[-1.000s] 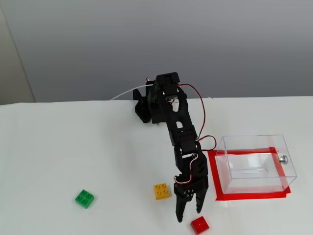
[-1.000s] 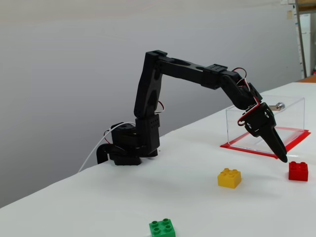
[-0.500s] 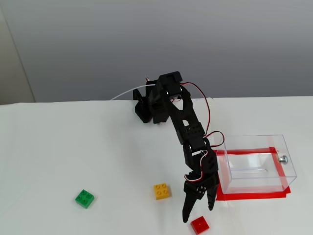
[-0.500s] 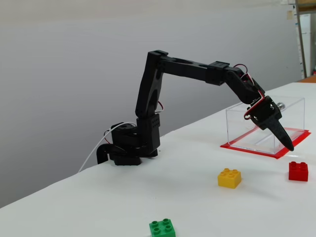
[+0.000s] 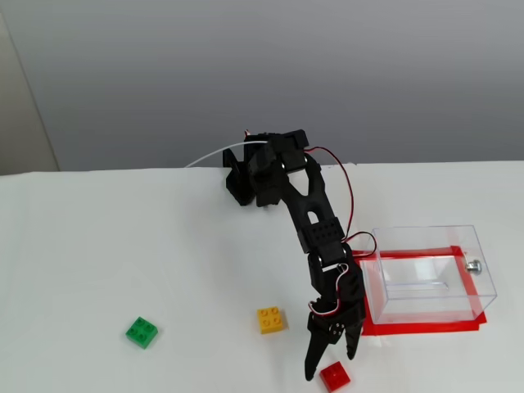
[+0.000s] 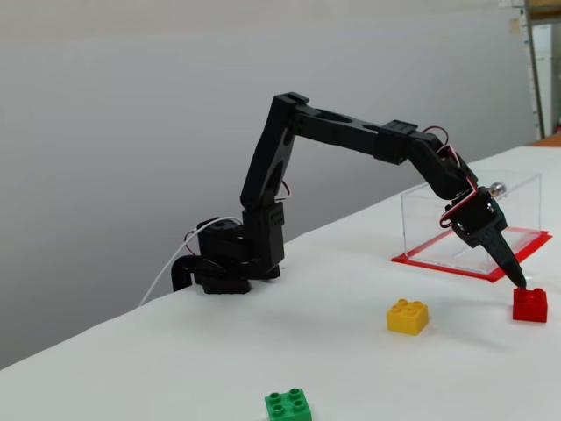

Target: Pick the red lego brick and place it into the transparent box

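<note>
The red lego brick (image 5: 334, 376) (image 6: 530, 304) lies on the white table near the front edge, in front of the box. My gripper (image 5: 331, 365) (image 6: 515, 277) points down right at the brick, jaws open, with the fingertips just above and beside it; it holds nothing. The transparent box (image 5: 426, 232) (image 6: 456, 198) stands empty to the right of the arm in one fixed view, with a small silver knob (image 5: 473, 264) (image 6: 496, 188) on one side.
A red tape outline (image 5: 426, 327) (image 6: 456, 266) frames the box. A yellow brick (image 5: 271, 319) (image 6: 408, 316) lies left of the gripper, and a green brick (image 5: 142, 332) (image 6: 288, 406) farther left. The arm's base (image 5: 246, 176) (image 6: 223, 263) is at the table's back edge.
</note>
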Motion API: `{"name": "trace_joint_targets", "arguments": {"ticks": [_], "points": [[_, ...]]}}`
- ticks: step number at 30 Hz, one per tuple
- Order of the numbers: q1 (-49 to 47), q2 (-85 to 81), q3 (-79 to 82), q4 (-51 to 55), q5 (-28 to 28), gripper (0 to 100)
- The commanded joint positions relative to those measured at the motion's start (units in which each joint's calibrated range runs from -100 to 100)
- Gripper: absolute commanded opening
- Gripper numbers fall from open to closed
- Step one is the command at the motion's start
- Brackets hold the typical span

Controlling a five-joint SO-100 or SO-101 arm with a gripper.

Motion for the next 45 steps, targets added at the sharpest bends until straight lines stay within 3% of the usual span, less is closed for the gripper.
{"name": "trace_joint_targets", "arguments": {"ticks": [1, 45], "points": [[-0.01, 0.60, -4.02, -0.56, 0.20, 40], [-1.04, 9.59, -10.25, 1.71, -0.21, 39]]}}
